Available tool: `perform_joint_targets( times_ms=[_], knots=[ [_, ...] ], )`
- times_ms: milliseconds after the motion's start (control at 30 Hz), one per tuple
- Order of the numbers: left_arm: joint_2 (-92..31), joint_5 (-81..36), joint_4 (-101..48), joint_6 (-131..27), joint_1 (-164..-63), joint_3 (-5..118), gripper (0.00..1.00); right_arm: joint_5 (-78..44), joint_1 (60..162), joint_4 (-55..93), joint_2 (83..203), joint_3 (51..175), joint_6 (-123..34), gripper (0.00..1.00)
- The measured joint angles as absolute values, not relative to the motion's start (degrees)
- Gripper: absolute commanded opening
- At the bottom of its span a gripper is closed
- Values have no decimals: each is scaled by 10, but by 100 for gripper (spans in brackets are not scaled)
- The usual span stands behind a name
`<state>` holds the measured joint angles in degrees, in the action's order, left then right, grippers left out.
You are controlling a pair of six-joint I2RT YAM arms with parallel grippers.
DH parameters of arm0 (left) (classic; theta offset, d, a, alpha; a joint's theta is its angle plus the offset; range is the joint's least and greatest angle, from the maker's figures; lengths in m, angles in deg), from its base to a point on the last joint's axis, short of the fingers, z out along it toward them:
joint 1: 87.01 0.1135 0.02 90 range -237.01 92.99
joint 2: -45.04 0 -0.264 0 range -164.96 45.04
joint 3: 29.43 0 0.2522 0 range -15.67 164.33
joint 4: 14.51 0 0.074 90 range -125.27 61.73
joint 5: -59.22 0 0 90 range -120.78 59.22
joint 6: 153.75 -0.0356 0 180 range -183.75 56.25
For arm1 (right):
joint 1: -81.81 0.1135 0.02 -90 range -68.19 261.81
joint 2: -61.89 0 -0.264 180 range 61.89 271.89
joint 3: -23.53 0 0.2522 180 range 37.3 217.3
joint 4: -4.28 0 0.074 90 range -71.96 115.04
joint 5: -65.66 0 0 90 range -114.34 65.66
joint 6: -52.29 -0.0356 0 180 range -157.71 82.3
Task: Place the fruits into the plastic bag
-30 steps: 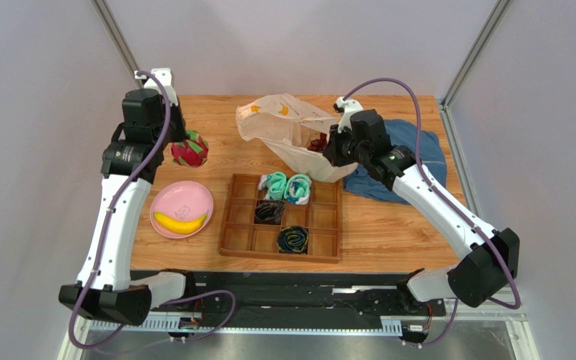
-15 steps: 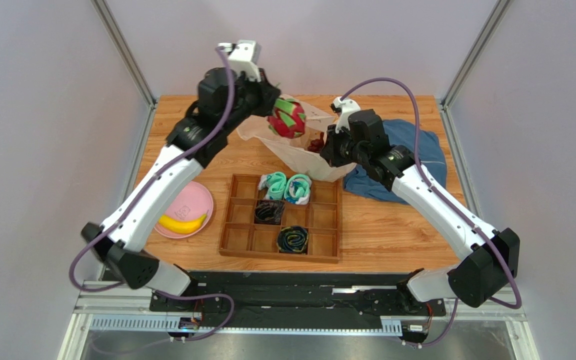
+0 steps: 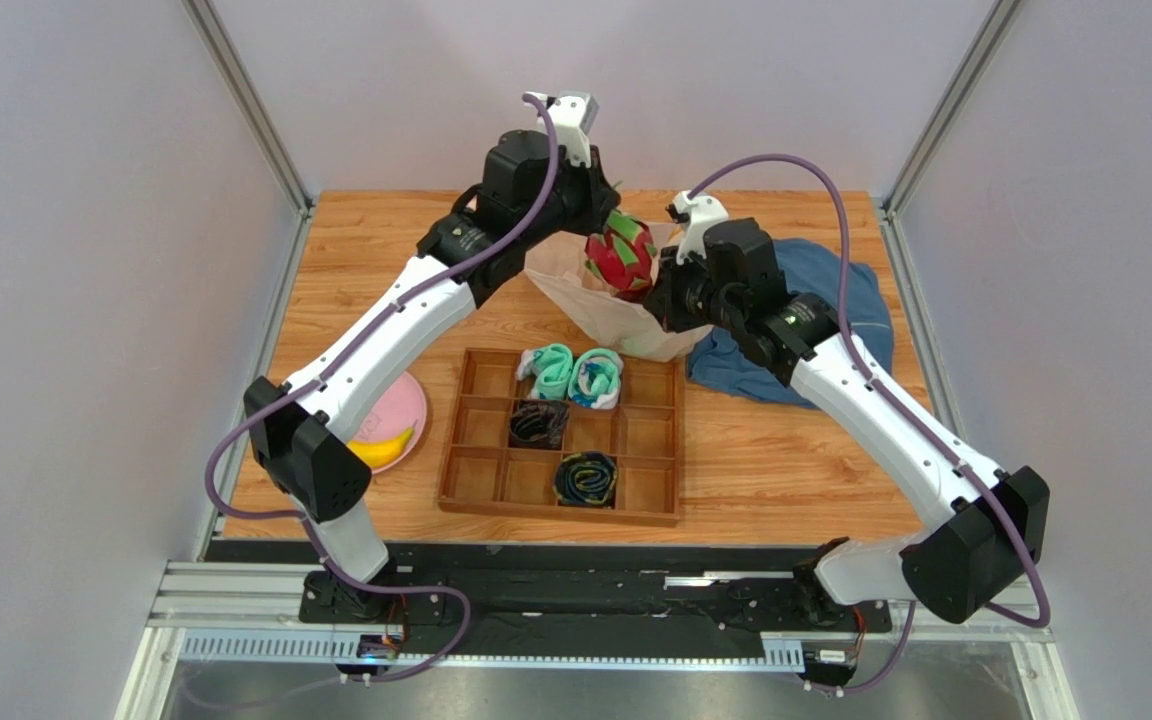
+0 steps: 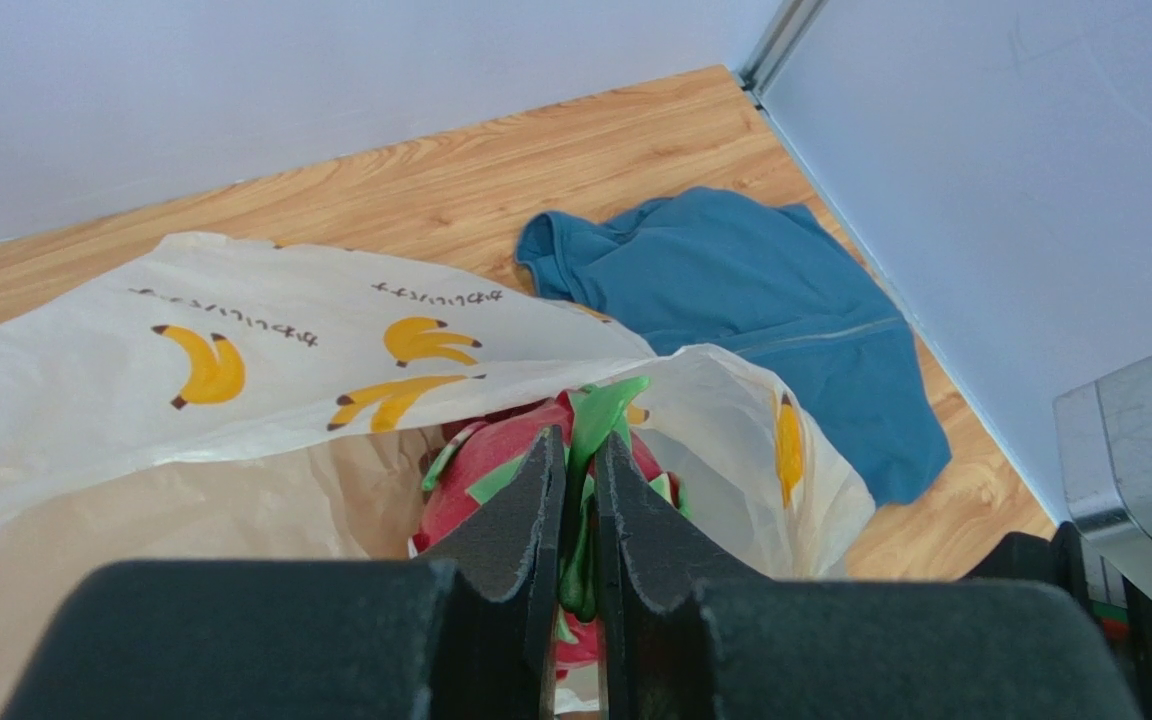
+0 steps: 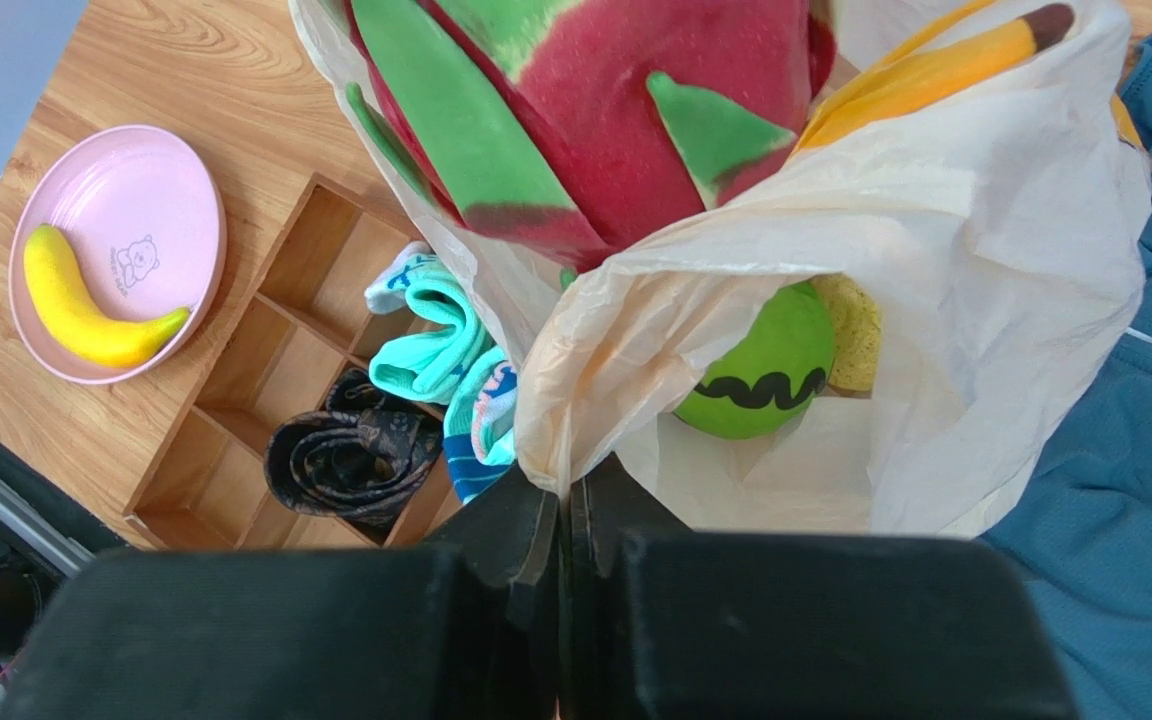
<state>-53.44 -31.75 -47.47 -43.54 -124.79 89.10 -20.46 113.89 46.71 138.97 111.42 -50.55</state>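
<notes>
Swung further right since half a second ago, the left gripper [image 4: 578, 450] now holds the dragon fruit [image 5: 597, 105] over the bag's mouth. Thin, crinkled, banana-printed film, the bag [image 5: 913, 300] sits at the table's [image 3: 778, 465] 12 o'clock, its rim pinched tight in the right gripper [image 5: 563, 503]. Left fingers clamp a green scale of the red fruit, whose lower half is in plain view. Inside lie a smooth striped melon [image 5: 755, 368] and a pitted yellow fruit [image 5: 853, 333], half covered. A glossy banana [image 5: 79, 308] lies at 9 o'clock.
</notes>
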Motion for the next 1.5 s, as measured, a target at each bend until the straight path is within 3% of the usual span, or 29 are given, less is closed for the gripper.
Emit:
perform_joint_targets(
  times_ms=[400,833,867,1000,1100,1200,1500],
  knots=[
    [-540,-304,-464,-427,-1267,837,0,-207,1139,467,1389,1114,-505,4],
    [-633,-286,-451,-423,-1278,892,0,-208,1139,467,1389,1114,-505,4],
    [-635,-284,-451,-422,-1279,892,3,-209,1139,467,1389,1114,-505,4],
    [-639,-276,-462,-419,-1282,892,36,-209,1139,467,1389,1114,-505,4],
    [-639,-272,-468,-415,-1282,892,50,-209,1139,467,1389,1114,-505,4],
    [-639,-270,-466,-415,-1282,892,58,-209,1139,467,1389,1114,-505,4],
    [-639,-272,-466,-416,-1282,892,60,-209,1139,468,1389,1114,-505,4]
  ],
)
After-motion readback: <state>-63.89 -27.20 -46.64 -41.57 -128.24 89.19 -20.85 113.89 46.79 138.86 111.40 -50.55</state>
